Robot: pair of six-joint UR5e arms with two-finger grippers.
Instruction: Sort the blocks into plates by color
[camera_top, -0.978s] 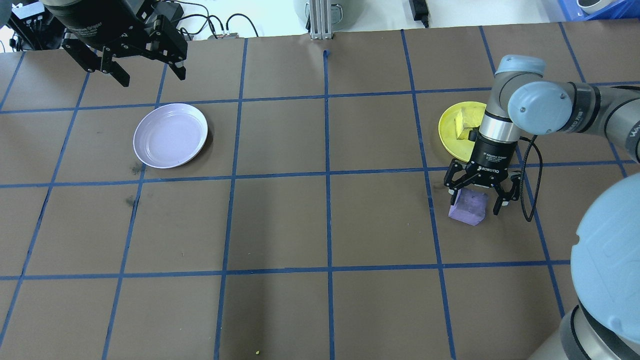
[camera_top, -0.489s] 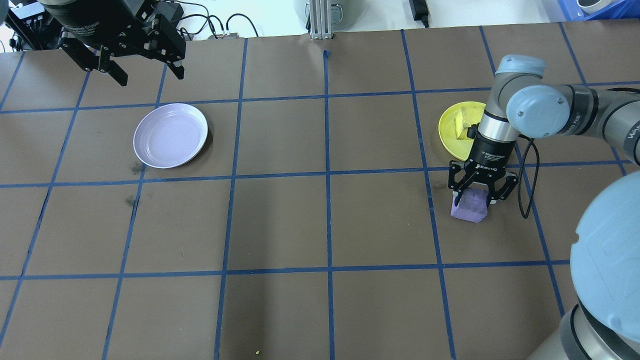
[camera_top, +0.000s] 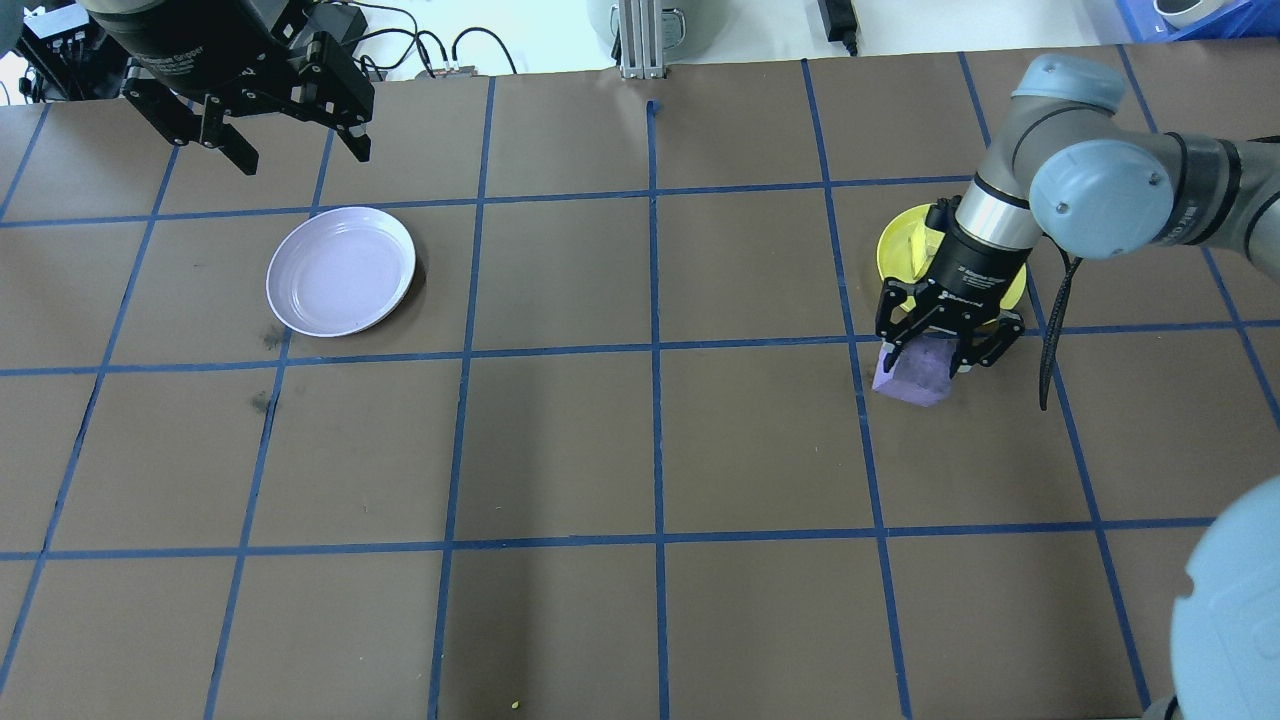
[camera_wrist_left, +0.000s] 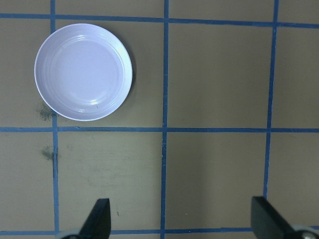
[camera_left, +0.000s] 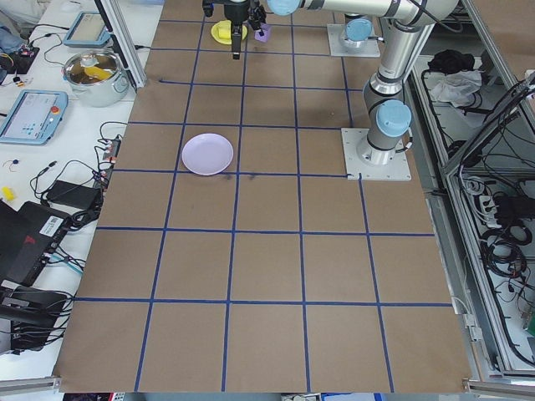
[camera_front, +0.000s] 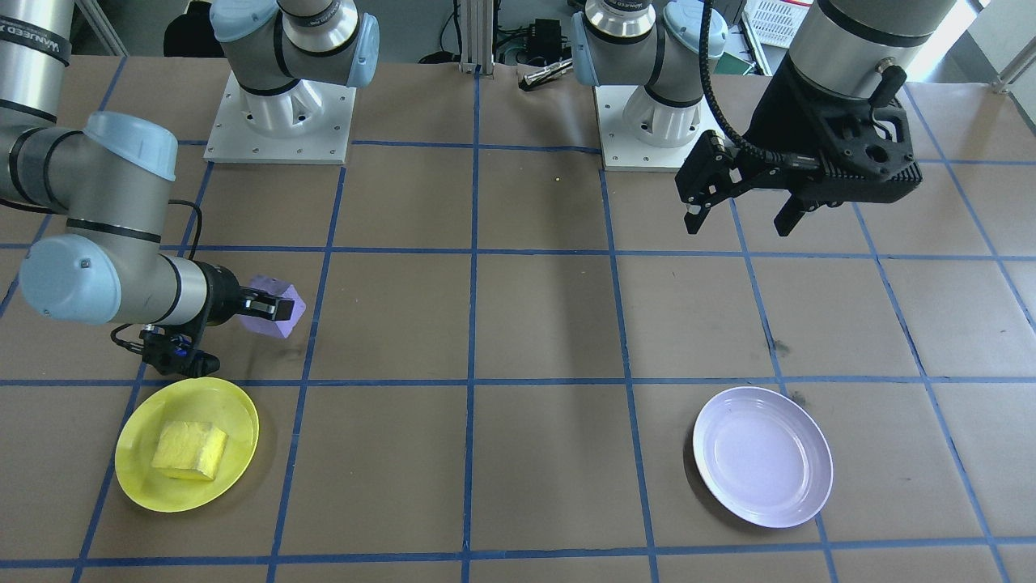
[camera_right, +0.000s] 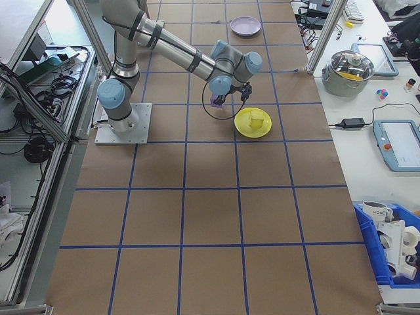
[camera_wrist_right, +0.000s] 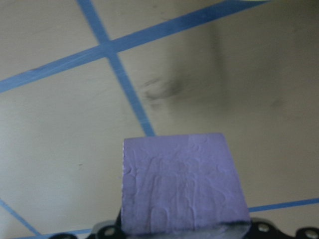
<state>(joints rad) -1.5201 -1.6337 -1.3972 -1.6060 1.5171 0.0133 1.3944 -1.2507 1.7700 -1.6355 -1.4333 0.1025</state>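
You see the purple block (camera_top: pixel 912 372) clamped between the fingers of the right claw (camera_top: pixel 938 358), lifted clear of the bench (camera_top: pixel 640 450), with its rough face filling the right wrist view. Just behind that claw sits the yellow plate (camera_front: pixel 186 444), and the yellow block (camera_front: pixel 191 450) lies inside it. Far off to that claw's side, well apart, the lavender plate (camera_top: pixel 341 271) rests on the bench with nothing in it. Your left claw (camera_top: pixel 292 148) hangs above the bench just beyond that plate, its fingers spread wide and gripping nothing.
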